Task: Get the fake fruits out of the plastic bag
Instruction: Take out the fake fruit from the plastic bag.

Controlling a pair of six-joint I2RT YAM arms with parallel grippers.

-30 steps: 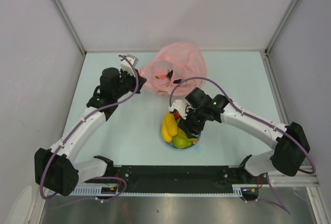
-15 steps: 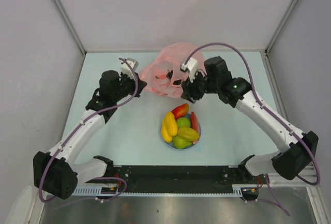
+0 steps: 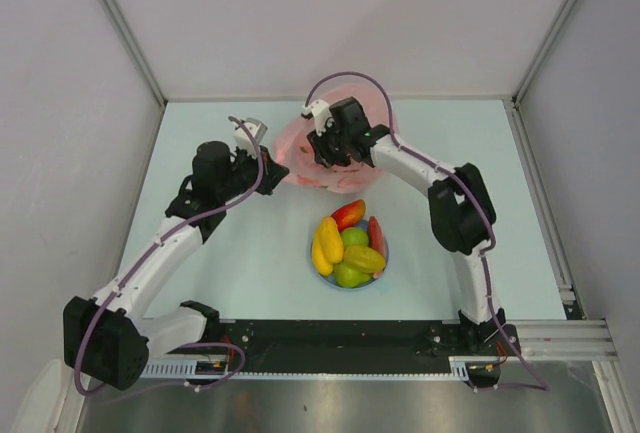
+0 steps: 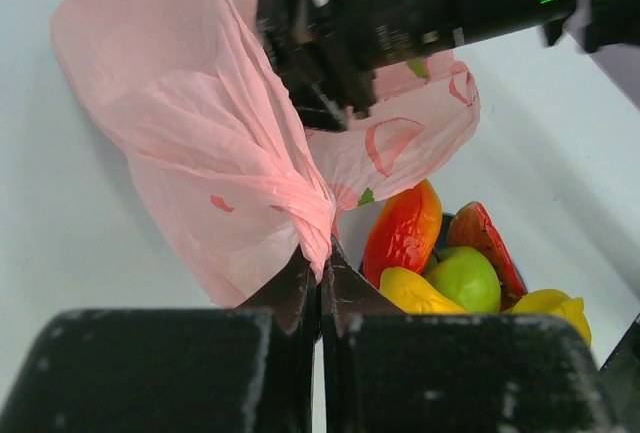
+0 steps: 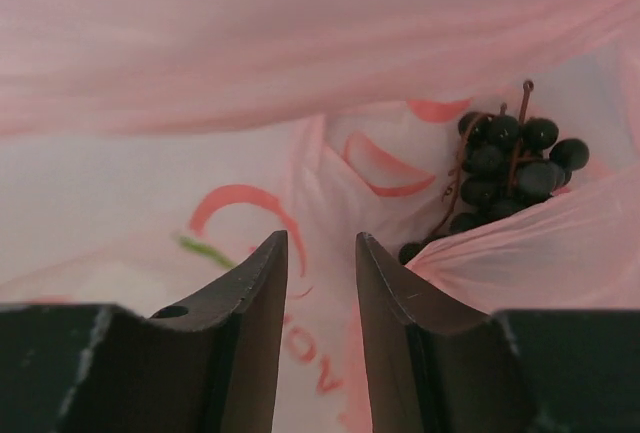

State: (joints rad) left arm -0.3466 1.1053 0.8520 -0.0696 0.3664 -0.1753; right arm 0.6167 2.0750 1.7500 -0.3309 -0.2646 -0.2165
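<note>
The pink plastic bag point(image 3: 350, 128) lies at the table's far middle. My left gripper point(image 3: 272, 163) is shut on a twisted bit of its left edge and holds it up, as the left wrist view shows point(image 4: 320, 253). My right gripper point(image 3: 326, 149) is inside the bag's mouth, open and empty point(image 5: 320, 245). A dark purple grape bunch point(image 5: 510, 168) lies in the bag, up and right of the right fingertips and apart from them. Several fake fruits point(image 3: 348, 243), yellow, green and red, lie on the light blue plate point(image 3: 384, 267); they also show in the left wrist view point(image 4: 463, 278).
The plate of fruits sits in front of the bag, between the two arms. The right arm point(image 4: 430, 8) reaches across above the bag in the left wrist view. Grey walls close the table at the left, back and right.
My right arm has swung from over the plate up to the bag, and its open gripper is now inside the bag. Red pieces now lie uncovered on the plate. My left gripper keeps hold of the bag.
</note>
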